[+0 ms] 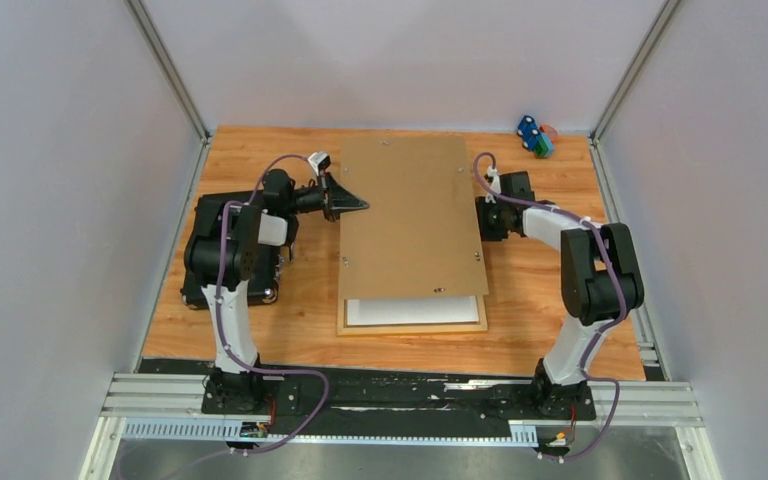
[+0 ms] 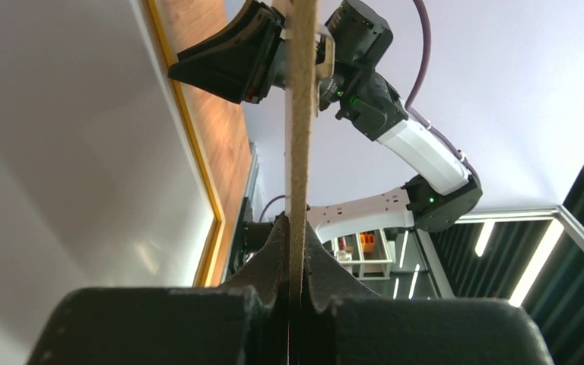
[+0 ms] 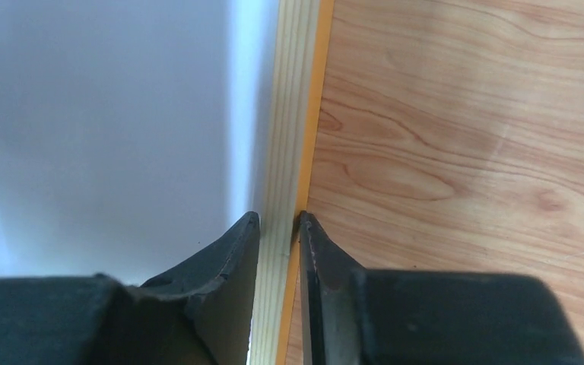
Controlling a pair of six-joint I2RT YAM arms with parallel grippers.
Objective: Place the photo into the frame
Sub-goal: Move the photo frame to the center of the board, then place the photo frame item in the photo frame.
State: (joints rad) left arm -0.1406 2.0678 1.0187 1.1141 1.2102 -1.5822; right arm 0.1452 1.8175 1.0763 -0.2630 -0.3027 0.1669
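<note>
Board [image 1: 415, 215], plain and brown, covers most of the frame [image 1: 412, 327], which lies flat at the middle of the table [image 1: 260, 330]. The board sits shifted toward the frame's far end, so the frame's near rail and a white strip of the photo [image 1: 415, 311] show beyond the board's near edge. The photo lies inside the frame; only a white face is visible, with no picture on it.

At the frame's left side, the left tool [image 1: 358, 205] is pressed together on the board's left edge. Its wrist view shows both fingers clamped on the thin brown sheet [image 2: 301, 137], with a gap between that sheet and the frame's rail [image 2: 198, 167].

At the frame's right side, the right tool [image 1: 484, 218] pinches the frame's right rail. Its wrist view shows a finger on each side of the pale wood with its orange edge [image 3: 289, 114].

Left of the frame, a black case [image 1: 205, 215] sits under the left arm. Beyond the frame's far right corner lie small coloured toys [image 1: 535, 137].
</note>
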